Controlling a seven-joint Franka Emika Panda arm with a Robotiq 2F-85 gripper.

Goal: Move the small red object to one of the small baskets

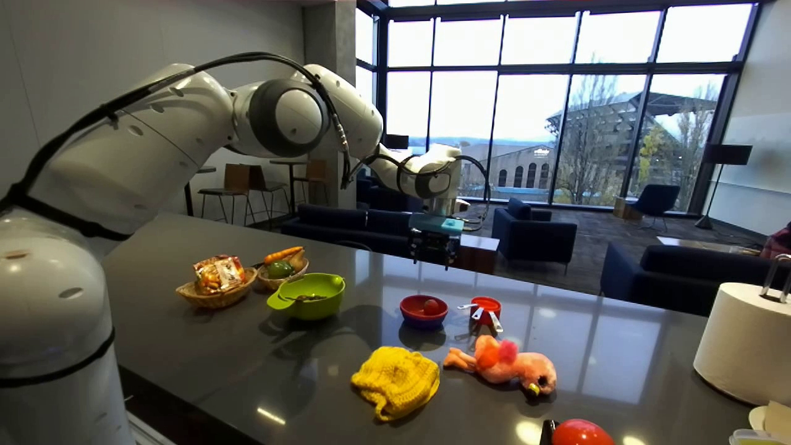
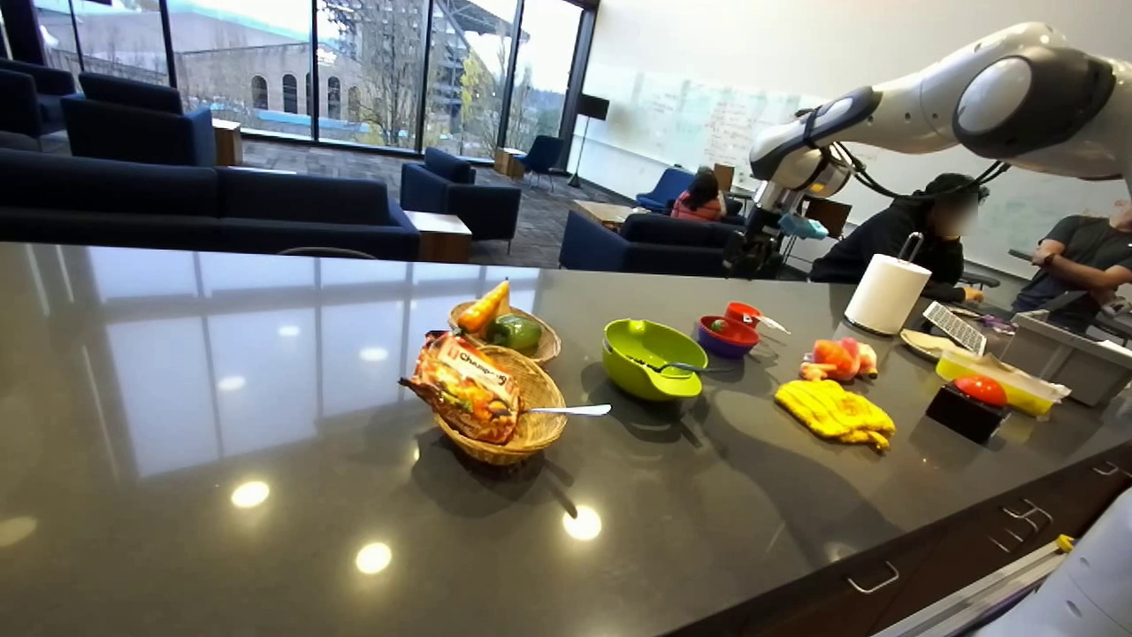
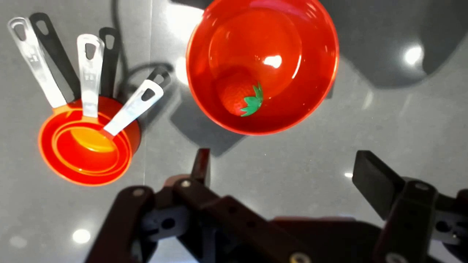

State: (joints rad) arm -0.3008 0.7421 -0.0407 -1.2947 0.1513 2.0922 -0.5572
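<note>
A small low glossy red bowl with a purple outside (image 1: 423, 321) stands on the counter and shows in the wrist view (image 3: 292, 91). A small red strawberry with green leaves (image 3: 234, 94) lies inside it. One small basket (image 2: 541, 407) holds a food packet and a metal utensil. The other small basket (image 2: 552, 343) behind it holds a carrot, a green vegetable and a pear-like piece; it also shows in an exterior view (image 1: 272, 285). My gripper (image 3: 283, 151) is open and empty, well above the counter and beside the red bowl. Its fingers also show in an exterior view (image 1: 435, 262).
Red measuring cups with metal handles (image 3: 87, 146) stand beside the red bowl. A green bowl (image 1: 314, 300) stands between it and the baskets. A yellow knitted cloth (image 1: 398, 380), a pink plush toy (image 1: 513, 364), a red button (image 2: 980, 389) and a paper towel roll (image 1: 741, 346) also stand around.
</note>
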